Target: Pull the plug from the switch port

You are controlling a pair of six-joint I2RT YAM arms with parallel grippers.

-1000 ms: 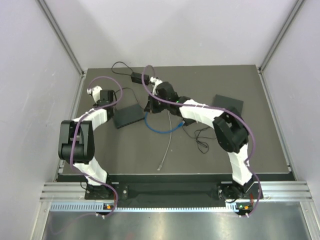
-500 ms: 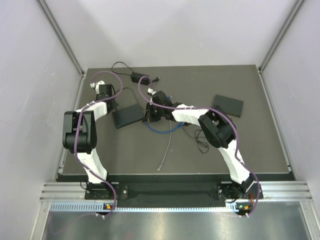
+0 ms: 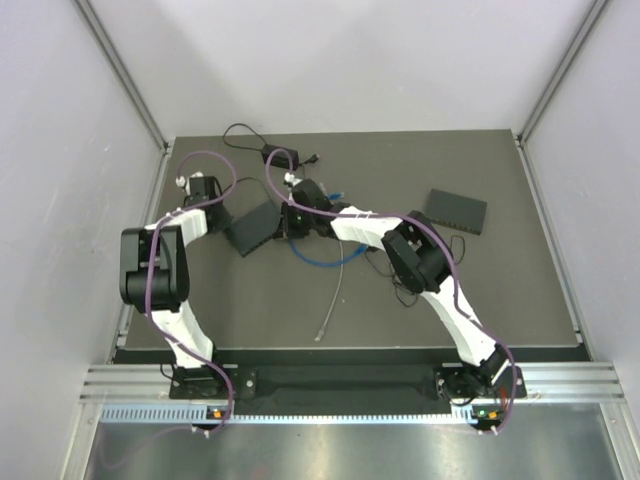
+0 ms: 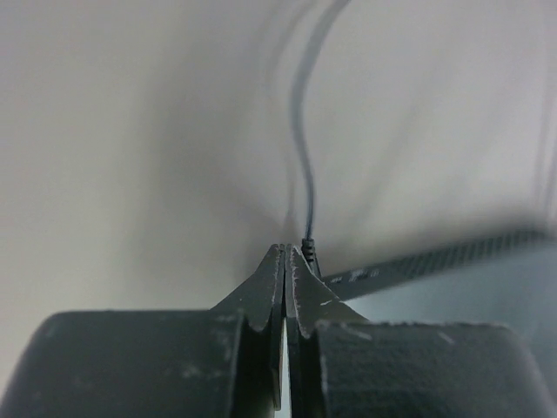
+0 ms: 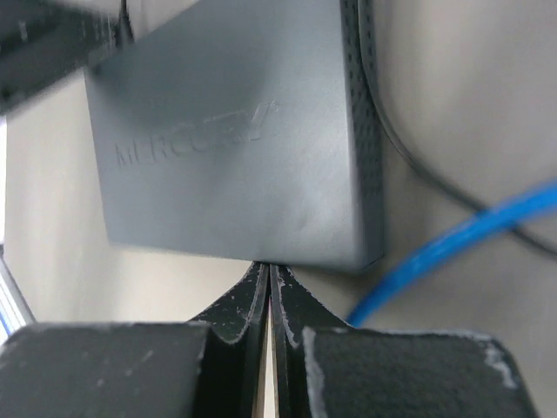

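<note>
The network switch (image 3: 252, 228) is lying skewed in the left half of the counter (image 3: 400, 320), nearer its far edge than its near edge, with both arms reaching in around it. The left pincer (image 4: 287, 261) is sitting fully closed, fingertips pressed together and gripping nothing. Its tips are resting just beside the plug (image 4: 308, 250) of a thin black cable (image 4: 302, 157), where that cable is meeting the perforated edge of the network switch. The right pincer (image 5: 268, 277) is likewise closed on nothing, with its tips lying against or just short of the opposite edge of the housing; contact cannot be confirmed. A blue cable (image 5: 452, 248) is curving past the nearby corner of the housing, and whether it is seated in a port cannot be told. The step in hand appears to be approach and bracing: the plug is looking seated and no grip is being applied to it. The next move is calling for one pincer to open, straddle the plug body rather than the cable, and close firmly. It should then draw straight out along the port axis while the other arm is holding the housing so that it is not sliding across the counter.
</note>
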